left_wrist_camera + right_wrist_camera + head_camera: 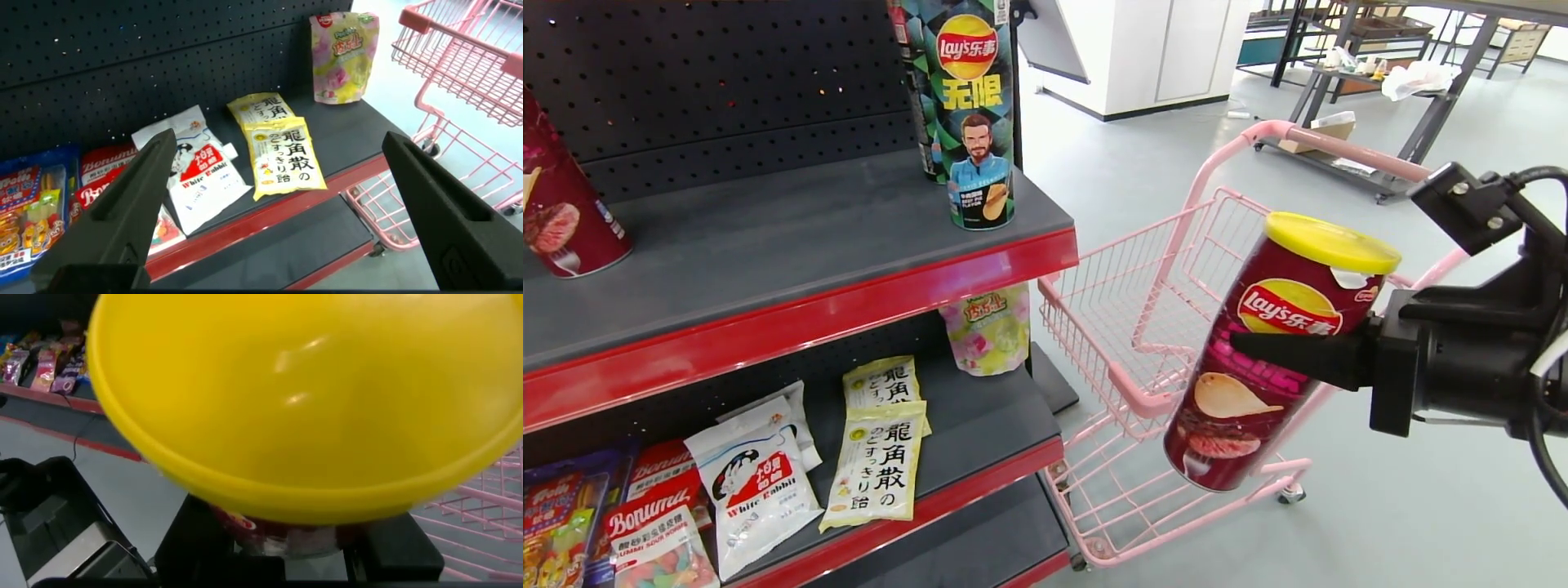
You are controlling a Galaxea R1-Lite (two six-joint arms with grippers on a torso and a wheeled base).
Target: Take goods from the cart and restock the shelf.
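Grey workshop floor behind. In the head view, your right gripper (1258, 349) is clamped on the dark red cylindrical chip can (1282, 286), which tilts lid-up over the pink wire cart (1143, 327). The grey, red-edged upper shelf board (768, 237) lies to its left.

Left wrist view: the left gripper (286, 212) hangs spread wide before the lower shelf (359, 139) and its candy bags (282, 159).

Right wrist view: the can's yellow plastic lid (310, 400) looms close, with the can body pinched between the jaws.

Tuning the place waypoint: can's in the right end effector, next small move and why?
Likely swing the right end effector left toward the top shelf: the red can hangs tilted near the pink cart, and bare shelf lies left of the green can.
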